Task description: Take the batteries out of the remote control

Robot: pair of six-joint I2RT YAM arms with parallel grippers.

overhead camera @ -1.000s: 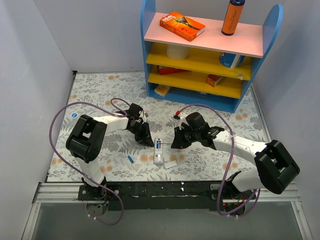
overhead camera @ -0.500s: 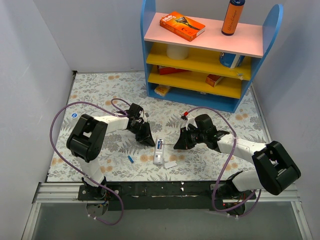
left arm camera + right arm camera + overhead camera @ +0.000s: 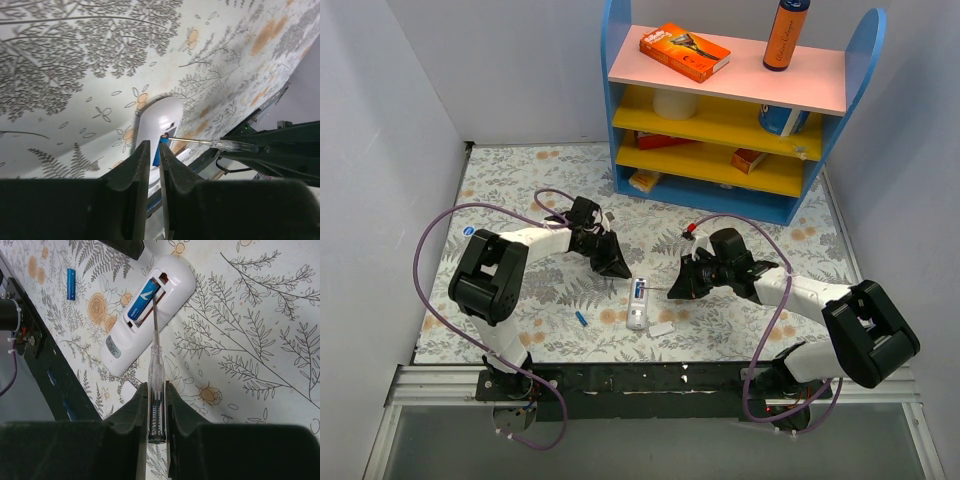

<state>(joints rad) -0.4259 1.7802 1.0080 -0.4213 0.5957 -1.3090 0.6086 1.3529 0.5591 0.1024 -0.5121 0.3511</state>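
Entry: remote control on the floral mat, slot uncovered. Seated battery inside; loose battery lies apart. Right gripper pinches a screwdriver, tip at the seated cell. Left gripper near the remote, jaws almost together, empty. Risk, we judge: the tip slips, or the unheld remote skids

The top camera looks down from high behind the near edge over the whole desk. Both wrist cameras look from close, low over it; all three views share the remote control.
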